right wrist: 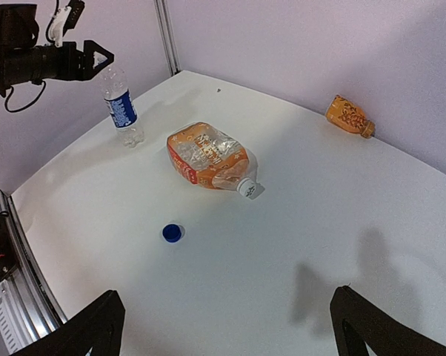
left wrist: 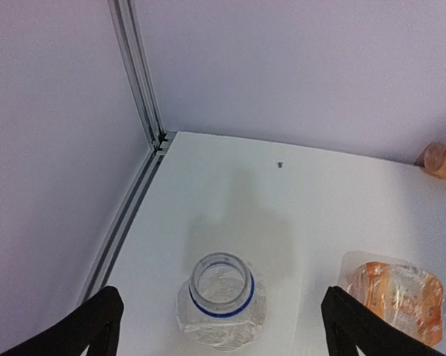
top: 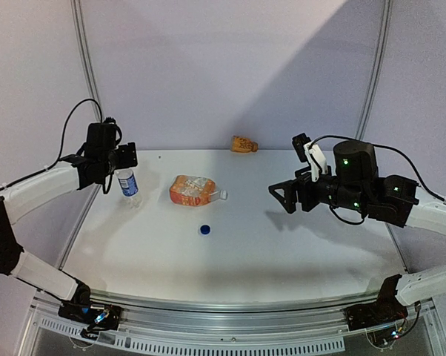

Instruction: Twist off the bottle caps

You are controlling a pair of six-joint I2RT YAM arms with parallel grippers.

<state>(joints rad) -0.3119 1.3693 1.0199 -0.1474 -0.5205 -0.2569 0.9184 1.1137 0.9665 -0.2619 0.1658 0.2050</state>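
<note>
The slim clear water bottle [top: 127, 185] stands upright at the left of the table, its neck [left wrist: 221, 285] bare with only a blue ring round it. My left gripper [left wrist: 221, 326] hovers just above it, open, a finger on each side and not touching. The dark blue cap [top: 205, 230] lies loose on the table. The orange bottle [top: 195, 190] lies on its side with the white cap [right wrist: 248, 188] on its neck, pointing right. My right gripper [top: 282, 196] hangs open above the table's right half, holding nothing.
A small orange-brown bottle [top: 244, 144] lies against the back wall. An aluminium frame post [left wrist: 141, 89] and rail run along the table's left edge, close to the water bottle. White walls enclose the table on three sides.
</note>
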